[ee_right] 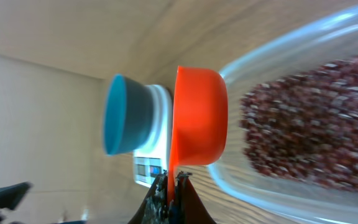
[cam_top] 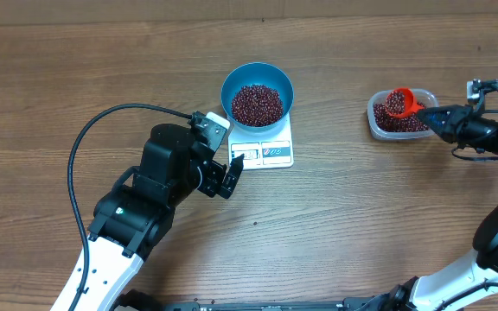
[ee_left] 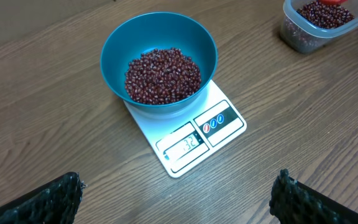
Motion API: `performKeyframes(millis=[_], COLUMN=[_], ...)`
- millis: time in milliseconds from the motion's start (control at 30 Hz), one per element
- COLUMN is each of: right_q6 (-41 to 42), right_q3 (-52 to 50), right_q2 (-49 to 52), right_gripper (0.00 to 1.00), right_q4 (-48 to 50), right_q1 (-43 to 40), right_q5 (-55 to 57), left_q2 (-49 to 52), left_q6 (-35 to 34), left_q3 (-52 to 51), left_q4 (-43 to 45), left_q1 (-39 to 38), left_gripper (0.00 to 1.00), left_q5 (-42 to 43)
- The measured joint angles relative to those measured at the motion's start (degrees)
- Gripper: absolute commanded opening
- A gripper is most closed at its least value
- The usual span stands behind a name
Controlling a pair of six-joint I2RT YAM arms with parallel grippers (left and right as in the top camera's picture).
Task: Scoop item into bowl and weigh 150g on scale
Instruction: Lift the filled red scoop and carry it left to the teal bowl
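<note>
Overhead, beans in bowl, tub and scoop

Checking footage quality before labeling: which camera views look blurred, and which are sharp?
Right wrist: background smeared, beans in the tub streaked, only the scoop fairly clear. Left wrist: sharp on bowl and scale, display digits hard to read. Overhead: evenly lit, crisp.
</note>
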Motion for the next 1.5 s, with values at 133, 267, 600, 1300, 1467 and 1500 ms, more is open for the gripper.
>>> performKeyframes(millis=[133, 267, 600, 1300, 1467, 1500], right_q6=[0.0, 0.4, 1.7, 5.1, 11.7, 13.4], right_q3=[0.0, 0.0, 0.0, 0.0, 0.0, 0.0], right_q2=[0.0, 0.0, 0.0, 0.0, 0.0, 0.0], right_gripper=[0.04, 0.04, 0.04, 0.04, 0.04, 0.04], right_q4=[-0.4, -0.8, -0.8, 8.3, 15.8, 17.9], right_q1=[0.0, 0.5, 6.1, 21.4, 25.3, 26.0], right_q5=[-5.7, -9.6, -16.1, -17.5, -15.4, -14.9], left_q2=[0.0, 0.0, 0.0, 0.0, 0.0, 0.0], left_q6=[0.0, 0.0, 0.0, 0.0, 0.0, 0.0], left_q3=[0.0, 0.0, 0.0, 0.0, 0.0, 0.0], left_q4=[0.0, 0.0, 0.0, 0.0, 0.0, 0.0], left_q1=[0.0, 0.0, 0.0, 0.0, 0.0, 0.0], left_gripper=[1.00, 1.00, 1.00, 0.99, 0.99, 0.99], left_q5=[0.0, 0.0, 0.0, 0.0, 0.0, 0.0])
